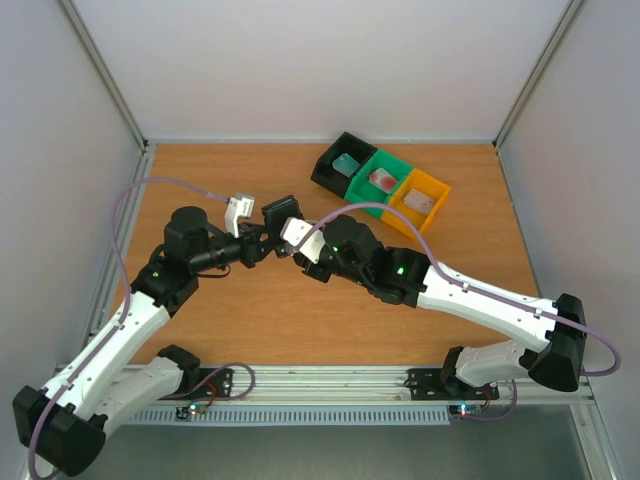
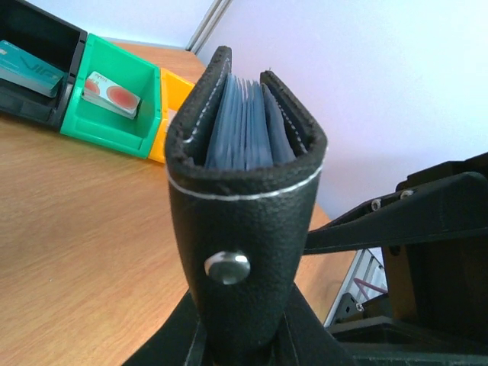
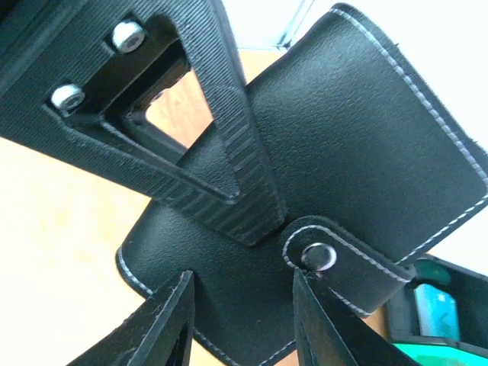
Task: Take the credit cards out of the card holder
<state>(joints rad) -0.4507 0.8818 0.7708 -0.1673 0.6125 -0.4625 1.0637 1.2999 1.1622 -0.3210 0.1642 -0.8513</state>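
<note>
My left gripper (image 2: 244,332) is shut on the black card holder (image 2: 244,221) and holds it upright above the table, spine and snap stud toward its camera. Blue-grey pockets show in the holder's slightly parted top. From the other side, my right gripper (image 3: 242,309) stands open, its fingers (image 3: 171,320) apart over the holder's outer face (image 3: 366,145), right beside the snap tab (image 3: 318,256). In the top view both grippers meet at the card holder (image 1: 280,213). The credit cards lie in the trays: teal (image 1: 347,164), red (image 1: 383,181), whitish (image 1: 423,201).
A black tray (image 1: 328,172), a green tray (image 1: 366,197) and an orange tray (image 1: 432,183) stand in a row at the back right. White walls and metal posts bound the wooden table (image 1: 250,320). A lilac cable loops over my left arm.
</note>
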